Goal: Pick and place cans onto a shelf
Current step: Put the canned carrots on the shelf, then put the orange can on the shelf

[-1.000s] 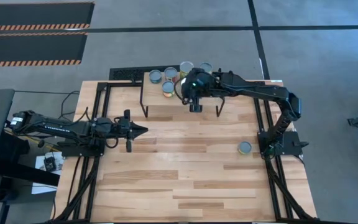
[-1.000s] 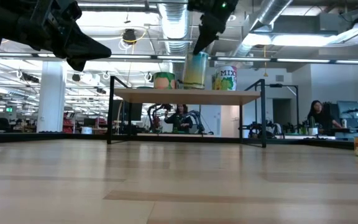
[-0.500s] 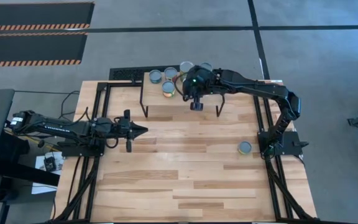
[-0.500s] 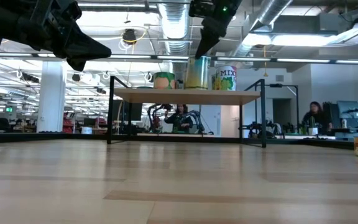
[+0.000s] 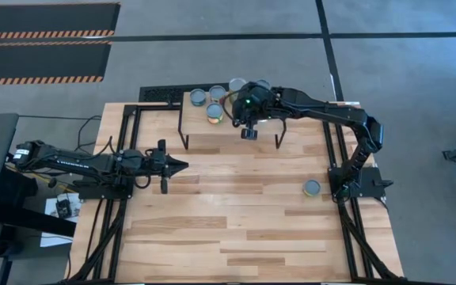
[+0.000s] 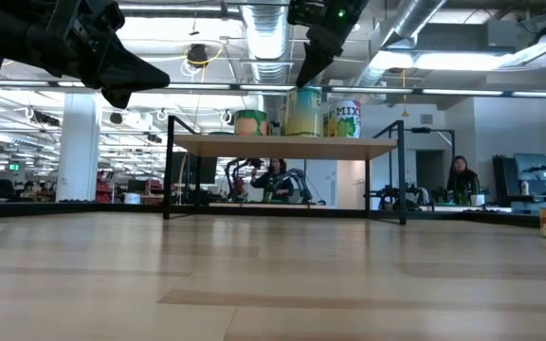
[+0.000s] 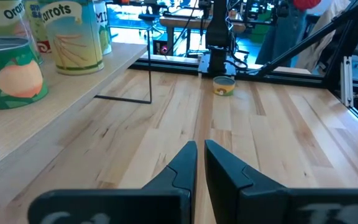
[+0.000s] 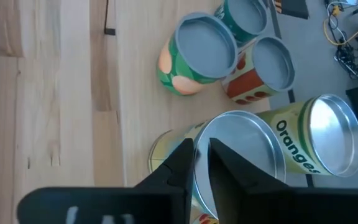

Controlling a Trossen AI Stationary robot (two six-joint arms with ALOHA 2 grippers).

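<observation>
The shelf (image 5: 200, 127) stands at the table's far edge and carries several cans. Among them are a green one (image 8: 194, 56), a red one (image 8: 260, 78) and an "Oranges" can (image 8: 309, 140). My right gripper (image 8: 201, 149) is over the shelf, its fingers close together on a pale yellow can (image 6: 301, 112) that stands there. Another can (image 5: 312, 188) stands on the tabletop near the right arm's base. My left gripper (image 7: 200, 149) is shut and empty, hovering over the table's left side (image 5: 176, 165). My right gripper comes from above, pointing down at the yellow can's top rim (image 8: 199, 171) on one side of the lid. One finger (image 8: 182, 158) is outside the rim and the other (image 8: 225, 158) is over the silvery lid. The can stands upright with its bottom on the shelf.
The shelf's thin black legs (image 5: 185, 142) reach down to the tabletop. Black frame rails run along the table's left and right sides. The tabletop's middle and near part (image 5: 244, 229) is bare wood.
My right gripper has moved a little toward the table's far edge with the yellow can. The can was slightly tilted a second ago and now stands upright on the shelf beside the other cans.
</observation>
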